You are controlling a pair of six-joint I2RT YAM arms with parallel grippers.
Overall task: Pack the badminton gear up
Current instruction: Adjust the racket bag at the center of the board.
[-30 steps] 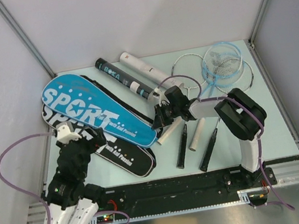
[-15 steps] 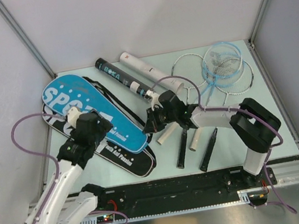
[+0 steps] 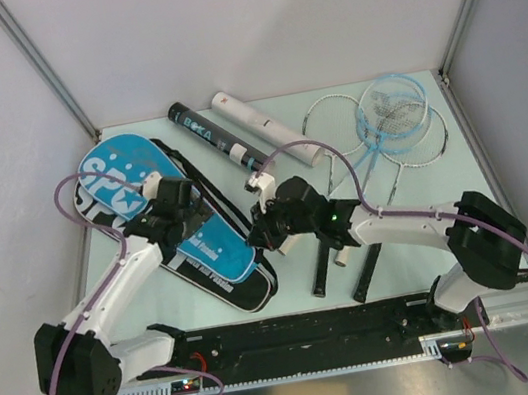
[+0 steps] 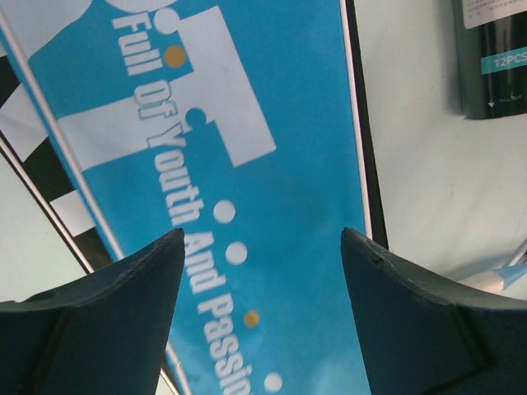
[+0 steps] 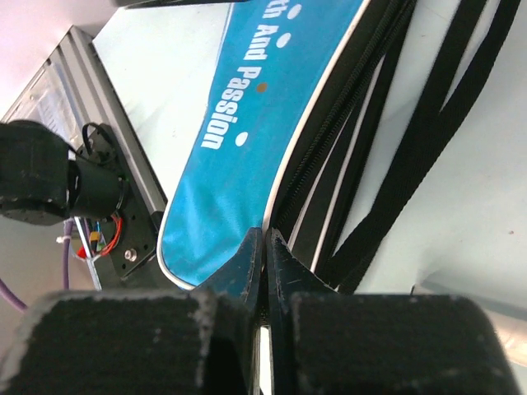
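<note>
both arms have closed in on the blue bag (image 3: 120, 186) since a second ago. your left gripper (image 3: 182, 203), which was already over the bag, now hangs lower over the bag's middle. your right gripper (image 3: 261, 230) has left the racket handles (image 3: 321, 271) and reached across to the bag's narrow end. the bag's narrow end has also shifted a little toward the arm bases.

your left gripper's fingers (image 4: 99, 288) stand well apart, with the bag's white lettering showing between them and nothing held. your right gripper's jaws are pressed together right at the bag's white-piped edge. you cannot tell from the wrist view whether any fabric is pinched between them. black straps (image 5: 428, 123) run just beside that edge.

the blue bag lies slantwise on top of the black bag (image 3: 248, 293) on the left half of the table (image 3: 450, 217). the black tube (image 3: 210, 137) and white tube (image 3: 257, 123) lie side by side toward the back. the rackets (image 3: 391, 110) are heaped at the back right, handles pointing to the near edge. plain pale walls (image 3: 244, 18) on metal posts (image 3: 39, 63) close in the pale green table.
</note>
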